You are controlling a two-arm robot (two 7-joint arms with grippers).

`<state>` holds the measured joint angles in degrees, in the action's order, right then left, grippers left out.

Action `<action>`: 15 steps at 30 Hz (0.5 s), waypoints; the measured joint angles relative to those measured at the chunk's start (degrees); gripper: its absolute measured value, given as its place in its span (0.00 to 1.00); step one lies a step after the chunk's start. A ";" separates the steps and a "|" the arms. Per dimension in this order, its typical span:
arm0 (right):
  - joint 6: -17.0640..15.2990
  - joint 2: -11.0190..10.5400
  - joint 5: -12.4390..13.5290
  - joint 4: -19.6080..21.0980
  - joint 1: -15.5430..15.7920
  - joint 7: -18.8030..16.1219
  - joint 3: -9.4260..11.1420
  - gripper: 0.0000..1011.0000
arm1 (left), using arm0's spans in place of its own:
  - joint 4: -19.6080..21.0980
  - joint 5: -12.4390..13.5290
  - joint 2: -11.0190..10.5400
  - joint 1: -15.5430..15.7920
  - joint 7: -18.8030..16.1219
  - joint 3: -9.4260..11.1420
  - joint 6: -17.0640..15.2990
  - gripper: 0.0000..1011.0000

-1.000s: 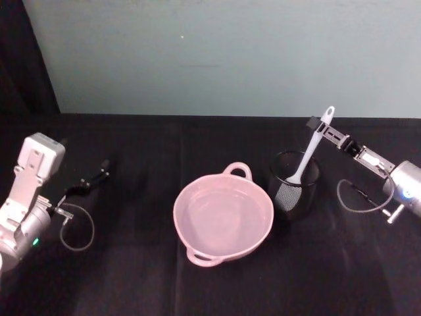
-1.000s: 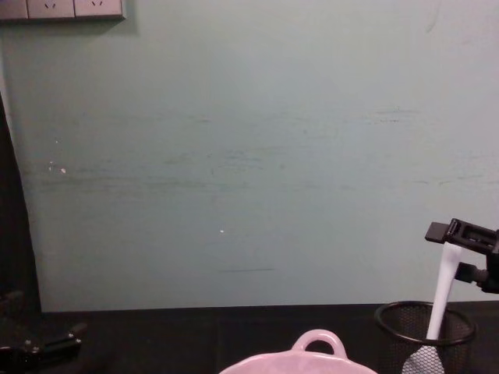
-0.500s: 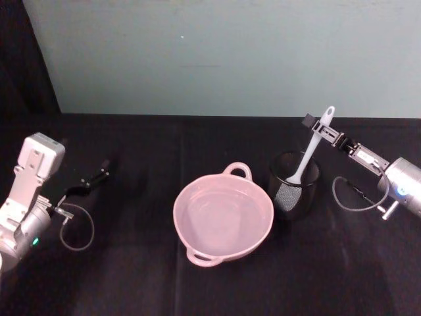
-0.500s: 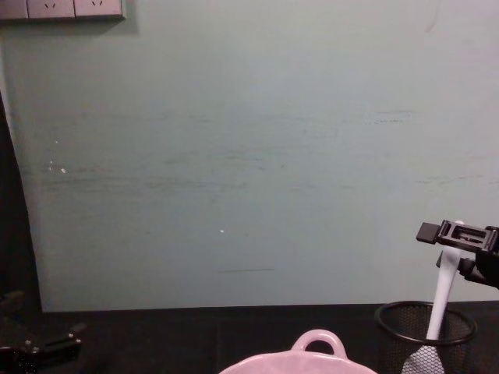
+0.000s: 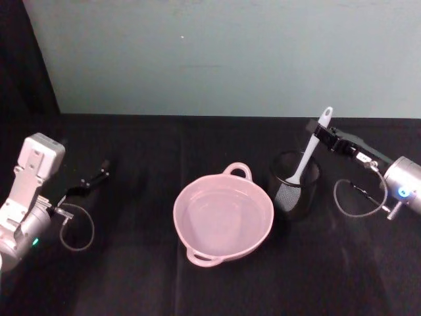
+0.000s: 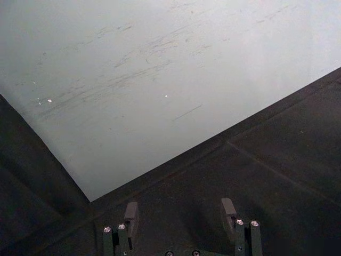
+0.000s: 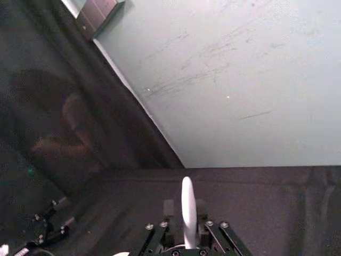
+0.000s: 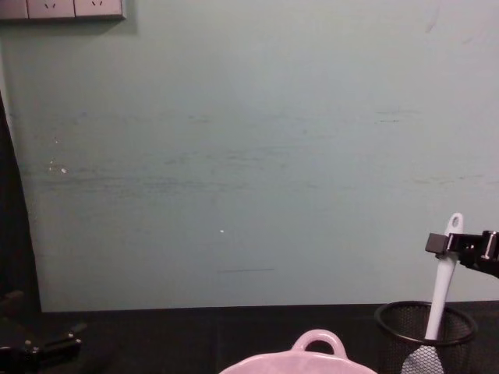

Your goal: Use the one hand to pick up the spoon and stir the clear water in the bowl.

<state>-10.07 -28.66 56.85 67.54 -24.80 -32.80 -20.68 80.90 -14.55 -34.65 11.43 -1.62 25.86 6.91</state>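
The right tool flanked the spoon handle; clamped or not, cannot tell.
A mesh cup propped it upright for grasping; the left tool idled wide at the tabletop left edge.

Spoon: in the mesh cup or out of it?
In: spoon blade inside the black mesh cup, handle leaning up, right claw at its upper end; left claw parked left.

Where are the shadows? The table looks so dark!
Head view: the black tablecloth swallows the shadows, and the pink bowl shows no bright glare. Chest view: the wall is evenly lit, with a soft shadow under the wall sockets.
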 joint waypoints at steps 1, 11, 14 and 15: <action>0.28 -0.20 -0.27 0.29 0.03 0.17 -0.17 0.24 | 0.00 0.00 0.00 0.00 0.00 0.00 0.00 0.99; 3.17 -1.99 -3.41 2.88 0.08 1.08 -1.11 0.11 | 0.00 0.00 0.00 0.00 0.00 0.00 0.00 0.99; 3.88 -2.66 -4.50 4.72 0.54 1.52 -1.17 0.11 | 0.00 0.00 0.00 0.00 0.00 0.00 0.00 0.99; 4.37 -3.09 -5.30 5.90 0.78 1.76 -1.24 0.12 | 0.00 0.00 0.00 0.00 0.00 0.00 0.00 0.99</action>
<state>-5.71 -31.75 51.55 73.44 -24.02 -31.04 -21.92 80.90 -14.55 -34.65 11.43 -1.62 25.86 6.91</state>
